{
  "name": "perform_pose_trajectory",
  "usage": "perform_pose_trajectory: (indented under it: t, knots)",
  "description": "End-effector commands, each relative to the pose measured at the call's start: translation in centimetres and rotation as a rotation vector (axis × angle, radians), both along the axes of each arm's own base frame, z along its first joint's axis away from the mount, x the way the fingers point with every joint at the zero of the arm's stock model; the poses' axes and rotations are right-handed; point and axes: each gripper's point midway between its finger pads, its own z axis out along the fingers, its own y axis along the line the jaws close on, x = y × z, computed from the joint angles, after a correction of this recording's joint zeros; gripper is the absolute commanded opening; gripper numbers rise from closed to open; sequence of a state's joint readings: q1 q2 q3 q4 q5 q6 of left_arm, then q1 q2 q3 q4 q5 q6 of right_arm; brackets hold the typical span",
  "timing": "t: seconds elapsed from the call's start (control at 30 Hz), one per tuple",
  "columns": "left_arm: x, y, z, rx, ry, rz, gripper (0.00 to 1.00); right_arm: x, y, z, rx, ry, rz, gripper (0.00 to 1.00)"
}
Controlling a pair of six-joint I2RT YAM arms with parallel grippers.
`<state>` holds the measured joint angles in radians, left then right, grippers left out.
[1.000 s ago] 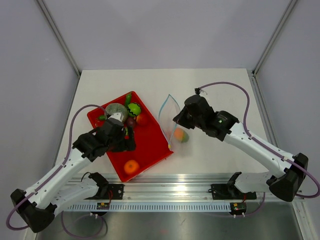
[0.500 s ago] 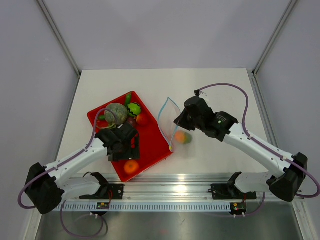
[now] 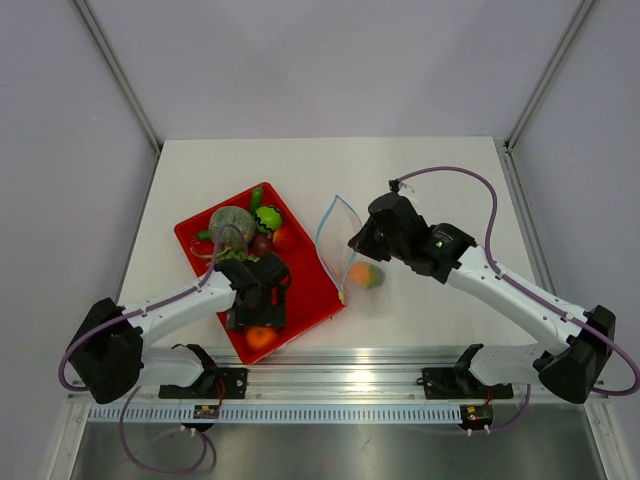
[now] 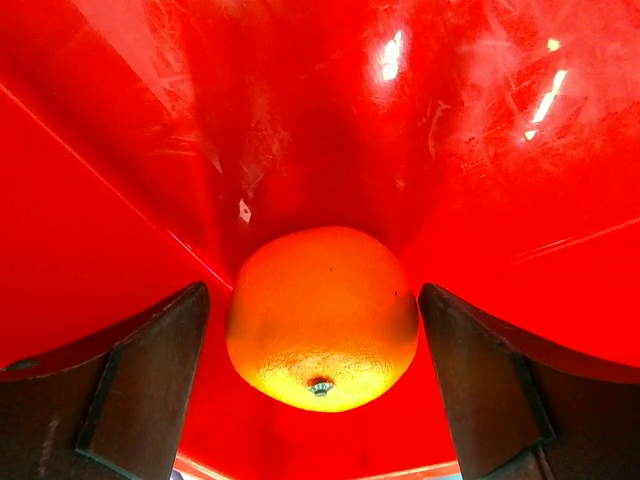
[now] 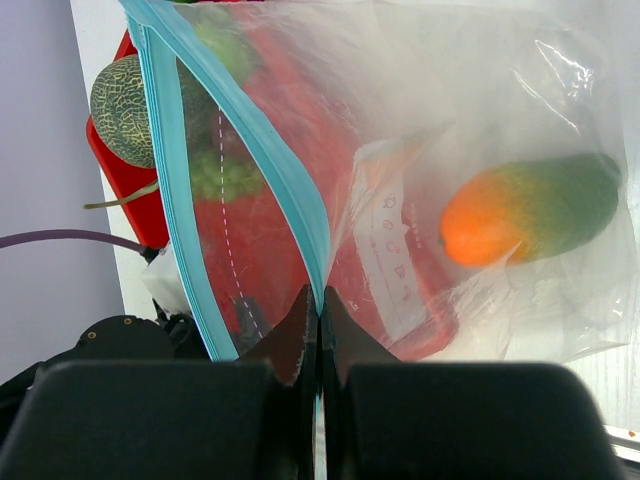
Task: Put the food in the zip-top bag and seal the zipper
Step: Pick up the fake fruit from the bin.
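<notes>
- Over the last second the left hand [image 4: 320,392] had come down from above the middle of the red tray [image 3: 305,290] to the near corner.
- Its fingers stood wide apart with the orange [image 4: 322,318] between them. We saw a thin gap on one side and next to none on the other, and nothing was held yet.
- We judged this to be the approach to the next pick, so a close and lift were still to come.
- The right hand [image 5: 318,322] had not shifted. It was pinched tight on one strip of the zipper [image 5: 290,190], holding the zip-top bag [image 5: 480,110] up off the surface [image 3: 430,180].
- The mango [image 5: 530,215] already lay inside the bag, ahead and to the right of that hand's fingertips.
- The two blue strips gaped apart ahead of the right hand, so the mouth stood open toward the tray.
- The tray's rim ran just past the orange, on the wrist side of the left hand, which left little room there.
- The other fruits sat well apart from the left hand, beyond its fingertips.
- The bag's mouth was just beside the tray's edge, off to the left hand's right, so we judged the carry to be short, with the rim to clear.
</notes>
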<state>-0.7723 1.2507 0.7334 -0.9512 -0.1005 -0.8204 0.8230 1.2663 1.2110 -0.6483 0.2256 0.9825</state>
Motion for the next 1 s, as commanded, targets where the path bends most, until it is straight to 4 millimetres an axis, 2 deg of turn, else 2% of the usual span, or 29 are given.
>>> perform_pose_trajectory:
  t: [0.0,0.13,0.2,0.4,0.57,0.6,0.7,0.8,0.83,0.87,0.93,0.97]
  knots:
    - [0.5,-0.9,0.6,-0.014,-0.013,-0.011,0.89,0.2,-0.2,1.5,0.011,-0.051,-0.006,0.0]
    - [0.9,-1.3,1.3,-0.021,-0.019,-0.025,0.78,0.1,-0.4,1.4,0.01,-0.051,-0.014,0.0]
    - [0.8,-1.5,1.6,-0.032,-0.024,-0.029,0.68,0.1,-0.4,1.4,0.01,-0.051,-0.014,0.0]
    - [2.0,-1.8,4.0,-0.056,-0.099,-0.019,0.62,0.2,-0.4,1.4,0.009,-0.05,-0.016,0.0]
    - [4.1,-2.5,5.3,-0.05,-0.171,-0.019,0.61,0.3,-0.1,1.1,0.006,-0.045,-0.007,0.0]
    - [5.1,-2.9,6.1,-0.05,-0.205,-0.019,0.61,0.3,-0.1,1.2,0.007,-0.046,-0.007,0.0]
    - [7.2,-3.8,6.1,-0.028,-0.243,-0.026,0.61,0.2,-0.1,1.2,0.009,-0.046,-0.008,0.0]
    - [8.5,-5.0,4.7,-0.01,-0.218,-0.048,0.61,0.0,-0.5,1.1,0.002,-0.045,-0.013,0.0]
    - [9.1,-5.6,4.9,-0.013,-0.225,-0.053,0.62,0.1,-0.7,1.2,-0.002,-0.048,-0.019,0.0]
    - [9.4,-5.7,4.0,0.009,-0.206,-0.062,0.63,0.0,-0.8,1.2,-0.004,-0.047,-0.021,0.0]
    - [10.1,-6.4,3.9,0.003,-0.211,-0.073,0.66,-0.2,-1.3,1.2,-0.008,-0.05,-0.03,0.0]
    - [10.1,-6.6,3.4,0.011,-0.194,-0.086,0.78,-0.3,-1.4,1.1,-0.013,-0.049,-0.032,0.0]
